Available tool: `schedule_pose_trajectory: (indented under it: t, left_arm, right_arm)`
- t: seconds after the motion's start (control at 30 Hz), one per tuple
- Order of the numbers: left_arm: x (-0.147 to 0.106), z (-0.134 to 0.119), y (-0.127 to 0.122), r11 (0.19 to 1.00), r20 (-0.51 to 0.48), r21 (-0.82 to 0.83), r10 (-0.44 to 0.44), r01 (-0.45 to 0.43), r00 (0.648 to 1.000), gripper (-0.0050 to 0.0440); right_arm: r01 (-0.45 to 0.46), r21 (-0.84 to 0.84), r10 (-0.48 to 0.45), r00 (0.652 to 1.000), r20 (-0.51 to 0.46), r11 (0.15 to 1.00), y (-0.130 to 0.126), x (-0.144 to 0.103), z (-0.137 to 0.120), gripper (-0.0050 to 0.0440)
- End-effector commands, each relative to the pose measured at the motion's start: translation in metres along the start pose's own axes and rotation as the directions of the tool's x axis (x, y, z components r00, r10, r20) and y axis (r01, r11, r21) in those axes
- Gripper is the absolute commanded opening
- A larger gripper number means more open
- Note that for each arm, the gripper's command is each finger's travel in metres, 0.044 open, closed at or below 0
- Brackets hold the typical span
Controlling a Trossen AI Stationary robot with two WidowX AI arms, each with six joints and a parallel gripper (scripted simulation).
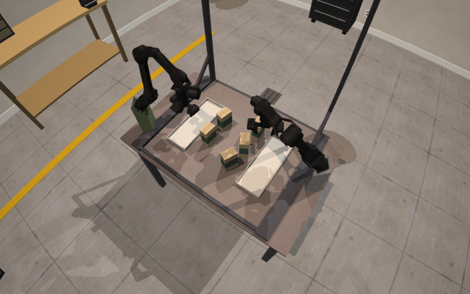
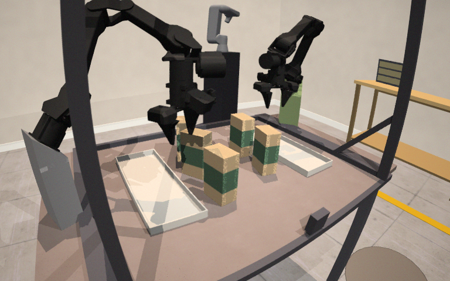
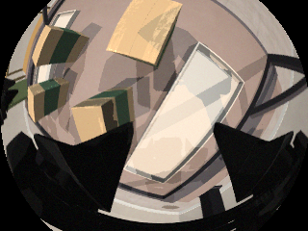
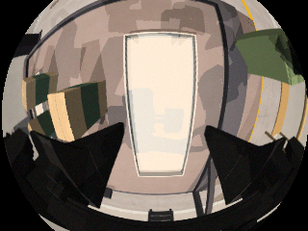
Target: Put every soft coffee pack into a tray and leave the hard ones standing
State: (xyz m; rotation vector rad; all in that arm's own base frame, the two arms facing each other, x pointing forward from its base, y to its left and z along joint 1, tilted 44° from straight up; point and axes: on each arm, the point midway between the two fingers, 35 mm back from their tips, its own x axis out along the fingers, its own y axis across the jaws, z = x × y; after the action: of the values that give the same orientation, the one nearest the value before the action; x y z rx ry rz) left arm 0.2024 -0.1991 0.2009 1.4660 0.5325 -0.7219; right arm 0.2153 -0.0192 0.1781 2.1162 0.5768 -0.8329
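Five tan coffee packs with green bands stand upright between two white trays. The left row of three shows in the exterior view: front pack [image 2: 221,174], middle pack [image 2: 195,152], and a far pack [image 2: 180,129] partly hidden behind the fingers. My left gripper [image 2: 180,132] is open and empty, hovering over the far end of that row, beside the left tray [image 2: 160,190]. The right row has two packs [image 2: 242,139] [image 2: 266,154]. My right gripper [image 2: 275,99] is open and empty, high above the far end of the right tray [image 2: 303,156]. Both trays are empty.
The right arm's green base block [image 2: 291,106] stands behind the right tray. A grey panel [image 2: 49,178] stands at the left arm's base. Dark frame posts [image 2: 86,139] rise at the bench edges. A small dark block [image 2: 316,220] sits at the front edge.
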Motion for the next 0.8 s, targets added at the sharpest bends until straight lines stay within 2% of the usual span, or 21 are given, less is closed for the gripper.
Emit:
schedule_pose_trajectory:
  t: [0.0, 0.23, 0.3, 0.33, 0.77]
  left_arm:
    - [-0.004, -0.008, 0.041, 1.0, 0.018, -0.024, 0.005, -0.005, 1.0, 0.0372]
    - [-0.004, -0.024, 0.097, 1.0, 0.018, -0.023, 0.01, -0.009, 1.0, 0.0372]
    - [-0.004, -0.024, 0.097, 1.0, 0.018, -0.023, 0.01, -0.009, 1.0, 0.0372]
    - [-0.004, -0.026, 0.106, 1.0, 0.018, -0.023, 0.011, -0.01, 1.0, 0.0372]
    - [-0.004, -0.026, 0.106, 1.0, 0.018, -0.023, 0.011, -0.01, 1.0, 0.0372]
  right_arm:
    - [-0.017, -0.002, 0.017, 1.0, -0.002, 1.0, 0.002, -0.004, -0.002, 0.0377]
    - [-0.017, -0.002, 0.017, 1.0, -0.002, 1.0, 0.002, -0.004, -0.002, 0.0377]
    - [-0.017, -0.002, 0.017, 1.0, -0.002, 1.0, 0.002, -0.004, -0.002, 0.0377]
    - [-0.017, -0.002, 0.017, 1.0, -0.002, 1.0, 0.002, -0.004, -0.002, 0.0377]
    - [-0.017, -0.002, 0.017, 1.0, -0.002, 1.0, 0.002, -0.004, -0.002, 0.0377]
